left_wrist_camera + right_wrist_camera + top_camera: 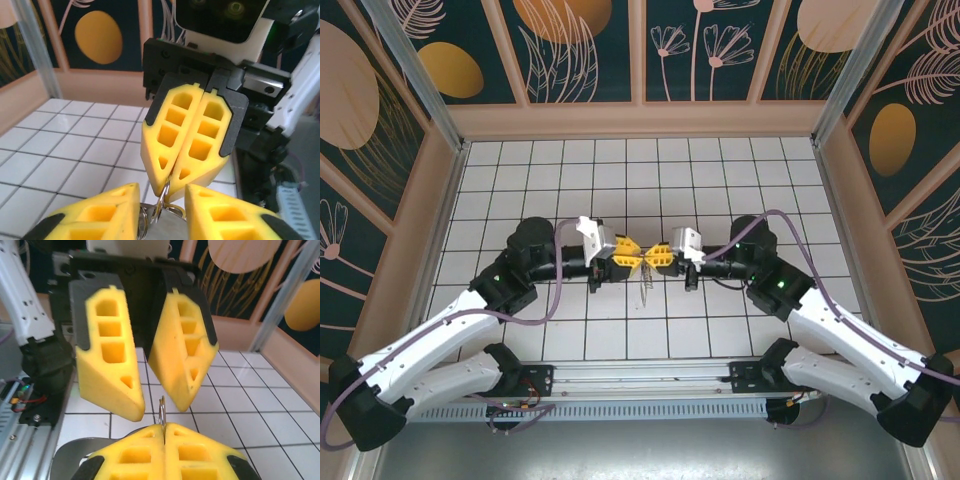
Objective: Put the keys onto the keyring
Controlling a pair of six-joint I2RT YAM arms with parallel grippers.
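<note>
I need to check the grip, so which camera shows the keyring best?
Left wrist: the keyring shows coils close up at the shut right claw. Right wrist sees it edge-on, a thin wire. Top external gives a faint dangling glint.

Keyring between opposed fingers, above table

Robot lab test cell, white gridded bench, floral-print wall panels, aluminium corner posts, two arms on a rail.
</note>
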